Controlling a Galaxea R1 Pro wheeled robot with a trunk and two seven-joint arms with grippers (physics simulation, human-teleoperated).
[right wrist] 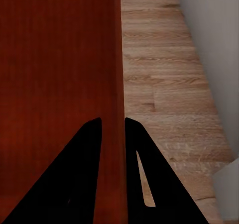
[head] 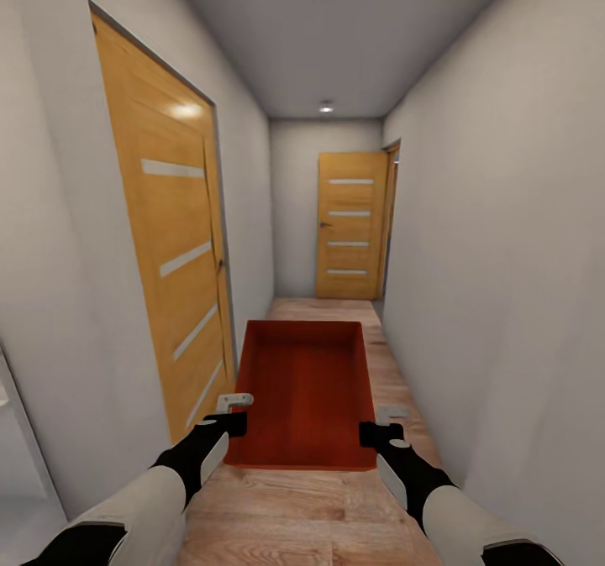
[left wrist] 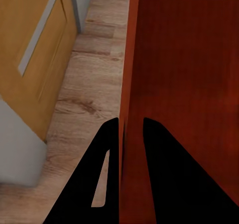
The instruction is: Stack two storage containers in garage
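Observation:
I hold one red-orange open-top storage container (head: 307, 390) in front of me, above the light wood floor of a narrow hallway. My left gripper (head: 237, 422) is shut on its left wall near the close corner. The left wrist view has that thin wall (left wrist: 128, 74) pinched between the black fingers (left wrist: 164, 174), left gripper (left wrist: 131, 129). My right gripper (head: 370, 433) is shut on the right wall. In the right wrist view the wall (right wrist: 115, 74) runs between the fingers (right wrist: 74, 174), right gripper (right wrist: 113, 127). The container is empty. The garage is out of view.
The corridor is narrow with grey-white walls. A closed wooden door (head: 172, 264) lines the left wall close by. Another wooden door (head: 350, 226) stands at the far end, with an opening at its right (head: 391, 213). Wood plank floor (head: 336, 507) runs ahead.

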